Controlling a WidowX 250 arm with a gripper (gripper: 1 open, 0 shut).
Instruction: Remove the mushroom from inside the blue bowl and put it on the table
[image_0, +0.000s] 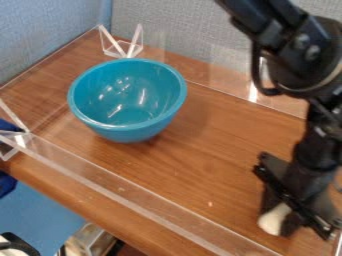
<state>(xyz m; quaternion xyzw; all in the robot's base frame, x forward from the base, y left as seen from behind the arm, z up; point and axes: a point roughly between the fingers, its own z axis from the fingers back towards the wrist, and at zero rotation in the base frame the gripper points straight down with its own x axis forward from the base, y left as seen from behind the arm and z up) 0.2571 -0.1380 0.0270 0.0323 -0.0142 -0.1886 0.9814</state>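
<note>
The blue bowl (127, 97) stands on the left part of the table (201, 140), and I see nothing inside it. The mushroom (274, 222), a small cream-white shape, lies on the wood at the far right front corner, well away from the bowl. My gripper (286, 214) points straight down onto it, its black fingers closed against the mushroom, whose left side pokes out below them. The rest of the mushroom is hidden by the fingers.
Low clear acrylic walls edge the table, one along the front (120, 185) and one at the back right (254, 75). A clear angled bracket (123, 42) stands behind the bowl. The black arm (287, 45) rises over the right side.
</note>
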